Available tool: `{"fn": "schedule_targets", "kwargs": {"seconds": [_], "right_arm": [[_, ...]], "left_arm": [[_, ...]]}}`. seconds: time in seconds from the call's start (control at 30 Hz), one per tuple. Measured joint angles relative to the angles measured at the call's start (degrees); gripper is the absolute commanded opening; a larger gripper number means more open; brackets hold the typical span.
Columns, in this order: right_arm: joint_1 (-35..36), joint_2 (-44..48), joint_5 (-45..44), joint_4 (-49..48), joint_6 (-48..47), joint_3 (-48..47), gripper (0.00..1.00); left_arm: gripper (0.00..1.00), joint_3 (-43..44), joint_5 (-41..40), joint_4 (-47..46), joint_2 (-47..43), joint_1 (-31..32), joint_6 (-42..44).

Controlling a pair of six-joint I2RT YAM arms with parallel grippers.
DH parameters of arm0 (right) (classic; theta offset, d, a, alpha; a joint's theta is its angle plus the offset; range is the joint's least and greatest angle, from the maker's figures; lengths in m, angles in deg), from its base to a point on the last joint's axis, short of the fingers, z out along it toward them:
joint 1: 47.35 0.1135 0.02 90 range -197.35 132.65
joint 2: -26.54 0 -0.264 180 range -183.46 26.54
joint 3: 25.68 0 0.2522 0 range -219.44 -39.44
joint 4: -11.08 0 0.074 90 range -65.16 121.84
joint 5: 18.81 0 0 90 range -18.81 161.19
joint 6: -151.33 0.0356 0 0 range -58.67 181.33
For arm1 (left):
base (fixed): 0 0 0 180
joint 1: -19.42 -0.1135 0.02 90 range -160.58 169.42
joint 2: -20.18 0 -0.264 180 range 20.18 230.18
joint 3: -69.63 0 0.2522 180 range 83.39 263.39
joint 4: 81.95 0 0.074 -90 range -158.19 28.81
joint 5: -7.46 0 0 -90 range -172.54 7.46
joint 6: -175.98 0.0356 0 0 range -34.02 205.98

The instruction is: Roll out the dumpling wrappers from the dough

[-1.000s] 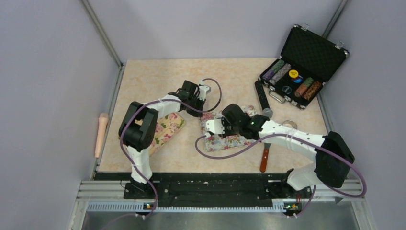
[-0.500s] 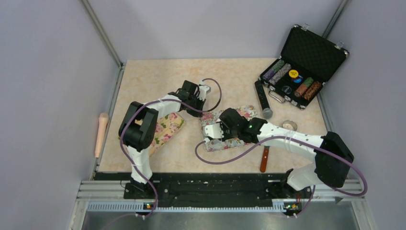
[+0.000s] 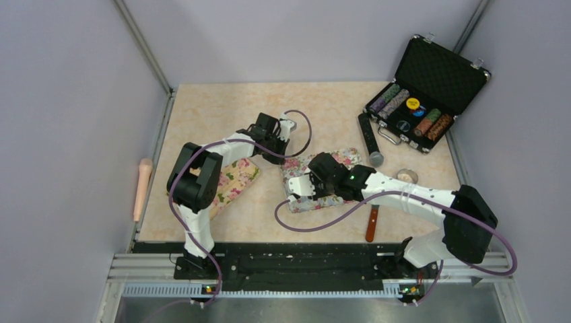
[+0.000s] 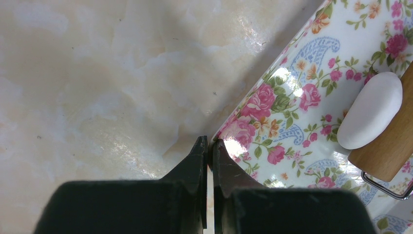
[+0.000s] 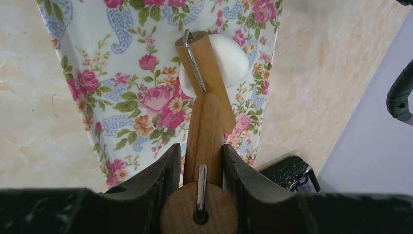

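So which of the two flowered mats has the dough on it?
The middle mat, under the right pincer: a white dough lump lies there. The left mat shows none.

My top camera looks down on the floral mat [image 3: 322, 202]; both wrist cameras sit close above it, sharing its dough lump [image 4: 370, 117].

I see a white mat [image 5: 97, 53] printed with pink roses, green leaves and blue paisley. The dough lump [image 5: 236, 61] is plain white, the wooden roller [image 5: 204, 131] is light brown, and the bench [image 4: 87, 73] is marbled beige.
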Motion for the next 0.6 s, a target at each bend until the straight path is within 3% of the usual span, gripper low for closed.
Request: {"fn": "schedule_targets", "kwargs": {"seconds": [0.6], "right_arm": [[0.0, 0.7, 1.2, 1.3, 0.3, 0.2, 0.00]], "left_arm": [[0.00, 0.0, 0.0, 0.0, 0.0, 0.0, 0.0]]}}
